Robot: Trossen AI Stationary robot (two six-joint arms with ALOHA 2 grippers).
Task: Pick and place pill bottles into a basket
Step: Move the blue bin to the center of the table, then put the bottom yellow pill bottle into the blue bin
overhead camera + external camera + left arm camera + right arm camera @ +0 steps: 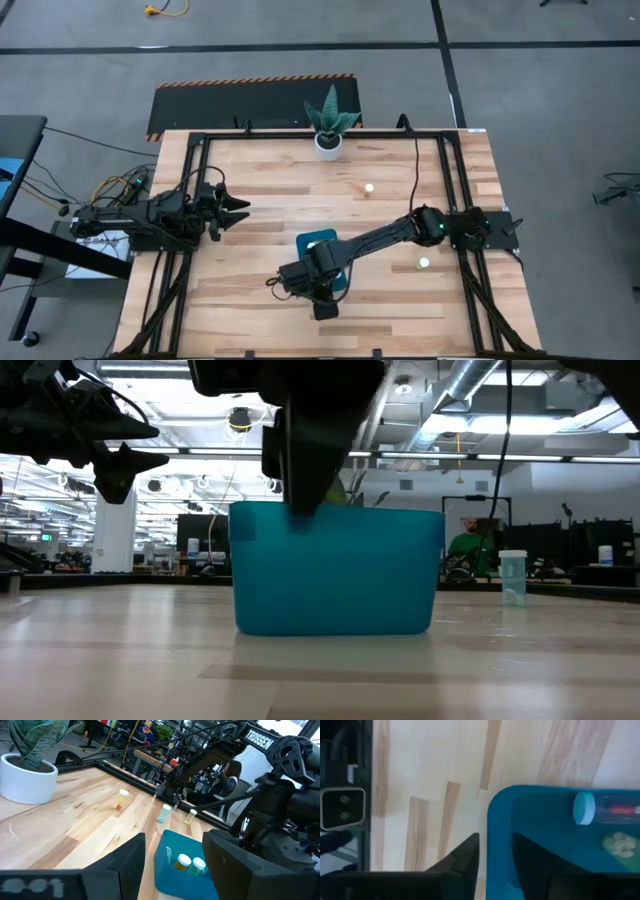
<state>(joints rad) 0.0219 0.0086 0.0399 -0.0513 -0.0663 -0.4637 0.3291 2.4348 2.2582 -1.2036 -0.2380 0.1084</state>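
Note:
The teal-blue basket (335,570) stands on the wooden table near its middle; it also shows in the high view (315,240). Three pill bottles (182,862) lie inside it, one with a teal cap (585,809). More bottles stand on the table (369,187) (423,264) (122,799). My right gripper (495,842) reaches down at the basket's near side, opening at its wall. My left gripper (240,210) is open and empty above the table's left part, pointing toward the basket. My right gripper has the basket's wall (497,827) between its two fingers, close to a rounded corner. One finger (465,855) is outside the basket and one (540,865) inside. The fingers come from above, pointing down. The basket's bottom rests flat on the table.
A white pot with a green plant (328,143) stands at the table's far edge, in the middle. Black frame rails (445,180) run along the table's sides. Bare wood lies left and near of the basket.

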